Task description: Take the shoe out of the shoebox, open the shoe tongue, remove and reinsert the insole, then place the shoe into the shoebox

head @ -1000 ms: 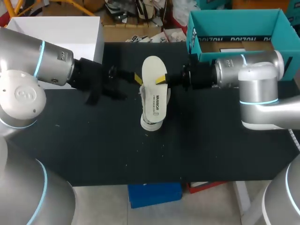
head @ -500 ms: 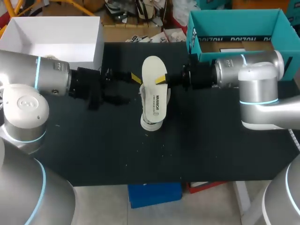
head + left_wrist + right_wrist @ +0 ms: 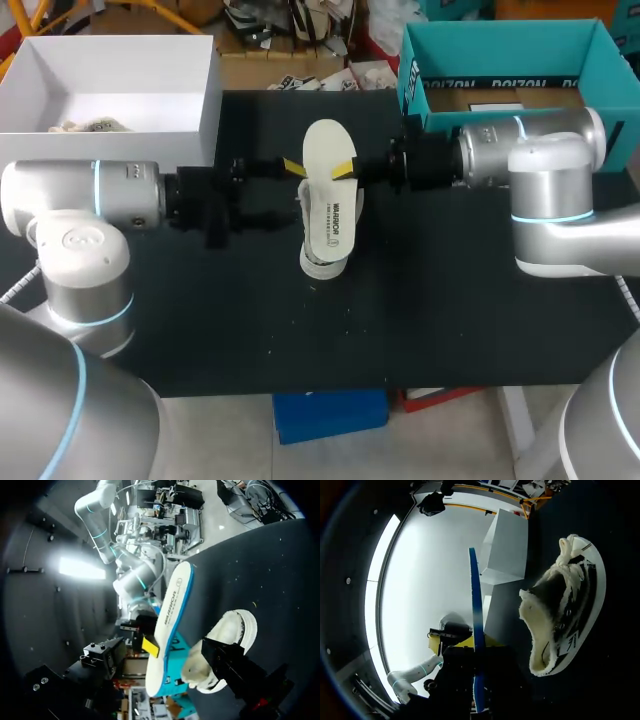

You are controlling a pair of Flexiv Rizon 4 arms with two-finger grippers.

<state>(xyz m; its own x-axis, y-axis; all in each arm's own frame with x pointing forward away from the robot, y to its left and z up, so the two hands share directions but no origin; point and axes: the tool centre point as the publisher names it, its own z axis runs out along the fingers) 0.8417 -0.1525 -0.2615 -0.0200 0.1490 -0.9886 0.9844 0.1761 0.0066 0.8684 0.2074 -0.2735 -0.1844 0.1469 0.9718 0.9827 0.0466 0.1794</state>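
Your right gripper (image 3: 345, 168) clamps the insole (image 3: 325, 145), freed from the shoe (image 3: 325, 228). Reinsertion likely comes next; your left gripper (image 3: 290, 190) sits at its 9 o'clock, fingers apart.

insole (image 3: 328, 160): cream, blue edge | shoe (image 3: 326, 228): white | shoebox (image 3: 500, 45): teal | table (image 3: 350, 320): black

Head looks down; both wrists closely share the insole (image 3: 172, 605)

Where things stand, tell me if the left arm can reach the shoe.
Probably yes. The left fingers are open well above the shoe; the insole in the right fingers is held apart from it.
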